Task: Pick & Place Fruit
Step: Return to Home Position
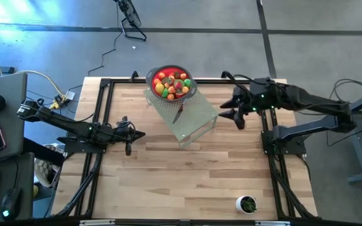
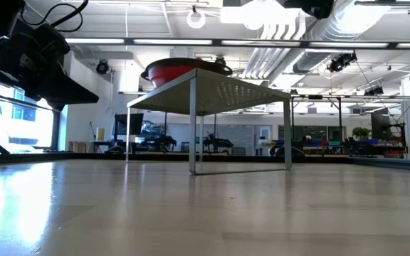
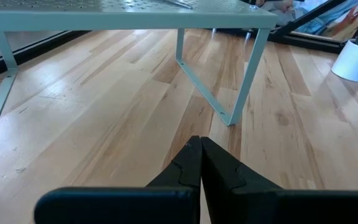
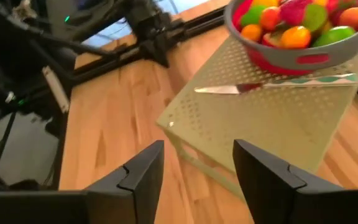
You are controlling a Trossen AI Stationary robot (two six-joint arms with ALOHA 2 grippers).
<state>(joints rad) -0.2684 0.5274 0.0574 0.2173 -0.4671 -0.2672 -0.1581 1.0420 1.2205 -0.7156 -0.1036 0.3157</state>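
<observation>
Right gripper (image 4: 197, 165) about half open, nothing held, beside the shelf; fruit is up in the strainer.
Outward from it: the perforated green wire shelf (image 1: 197, 119) sits just beside the fingers, toward the table's middle. The silver knife (image 4: 272, 84) lies flat on the shelf, long axis across the gripper's line of sight. Beyond it the red strainer (image 4: 291, 60) sits on the shelf's far end, heaped with fruit (image 4: 294, 17). No fruit visible on the tabletop. The right arm is the nearer one; the left gripper (image 3: 200, 146) is pinched closed and empty, low over the table on the shelf's other side. Going home likely means backing straight away from the shelf edge.
</observation>
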